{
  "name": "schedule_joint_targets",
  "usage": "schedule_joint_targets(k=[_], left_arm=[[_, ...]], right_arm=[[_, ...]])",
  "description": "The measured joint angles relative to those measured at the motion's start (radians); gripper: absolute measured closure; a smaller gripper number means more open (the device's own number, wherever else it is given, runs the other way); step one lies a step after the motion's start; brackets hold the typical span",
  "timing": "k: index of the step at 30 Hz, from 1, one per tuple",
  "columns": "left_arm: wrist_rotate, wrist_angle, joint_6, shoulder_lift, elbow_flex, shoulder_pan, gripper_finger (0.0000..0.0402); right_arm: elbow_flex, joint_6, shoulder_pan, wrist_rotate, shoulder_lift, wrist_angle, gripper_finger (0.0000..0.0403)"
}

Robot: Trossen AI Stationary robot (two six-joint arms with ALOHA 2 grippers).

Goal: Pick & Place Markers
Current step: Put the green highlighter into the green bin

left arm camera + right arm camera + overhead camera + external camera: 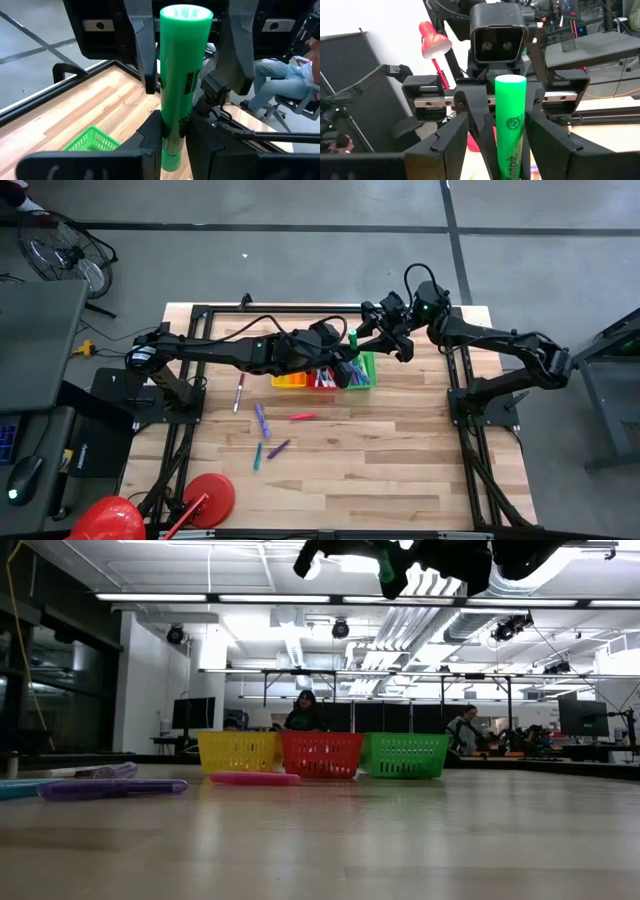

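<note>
Green marker (pixel 183 75) held upright in air above green basket (pixel 362 370), btwn both grippers. Left gripper (pixel 174 131) jaws clamp its lower end; right gripper (pixel 509 131) jaws sit wide either side, not closed. Other markers (pixel 262 420) lie on tabletop (pixel 400 470).

Grey floor (pixel 300 210), ceiling strip lights (pixel 180 597), desks (pixel 600 766)

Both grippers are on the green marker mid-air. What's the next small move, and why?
Probably close the right gripper on the green marker. The left gripper is clamped on it, while the right's fingers stand open on either side with gaps showing. The left should hold until the right grips, since the marker hangs in the air near the green basket.
</note>
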Motion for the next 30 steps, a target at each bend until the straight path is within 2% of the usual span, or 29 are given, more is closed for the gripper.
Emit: schedule_joint_targets(k=[11, 24, 30], left_arm=[[0.022, 0.0, 0.001, 0.0, 0.0, 0.0, 0.0347], [0.079, 0.0, 0.01, -0.001, 0.002, 0.0, 0.0347], [0.074, 0.0, 0.01, -0.001, 0.002, 0.0, 0.0347]], right_arm=[[0.0, -0.023, 0.014, 0.022, 0.006, 0.001, 0.0224], [-0.002, -0.027, 0.042, 0.035, 0.034, 0.045, 0.0277], [-0.002, -0.029, 0.046, 0.051, 0.034, 0.047, 0.0319]])
